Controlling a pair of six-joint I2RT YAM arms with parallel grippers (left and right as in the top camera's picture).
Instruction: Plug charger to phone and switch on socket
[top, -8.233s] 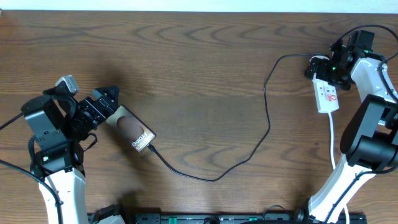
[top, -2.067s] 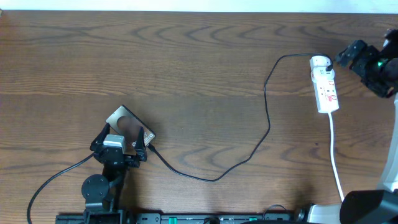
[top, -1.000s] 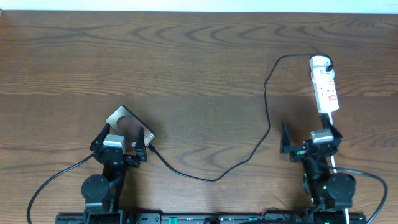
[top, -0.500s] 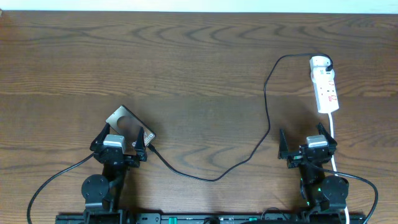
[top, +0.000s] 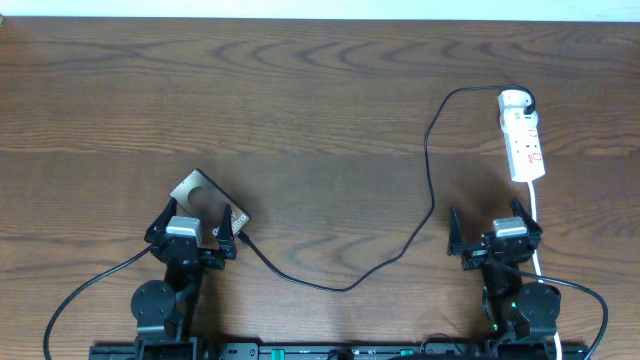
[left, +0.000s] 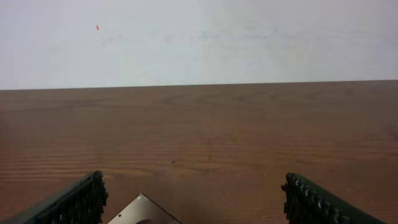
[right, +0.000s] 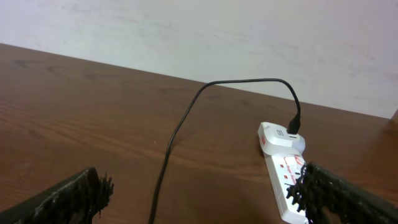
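The phone (top: 203, 200) lies slanted at the front left, and one silvery corner (left: 143, 211) shows in the left wrist view. My left gripper (top: 193, 236) sits just in front of it, open and empty (left: 196, 205), its fingers overlapping the phone's near end. The charger (top: 430, 200) runs as a thin black cable (right: 180, 130) from the socket's far end in a long loop to the phone's lower right end. The white socket (top: 523, 138) lies at the back right (right: 285, 180). My right gripper (top: 492, 238) is open and empty (right: 202, 199), well short of the socket.
The socket's white lead (top: 537, 215) runs toward the front edge, past my right gripper. Thick black robot cables (top: 75, 295) loop at the front left and front right. A pale wall (left: 199, 37) borders the table's far edge.
The right arm has drawn back from beside the socket to the front edge and now rests still. The left arm left the phone's side earlier and has stayed put since.
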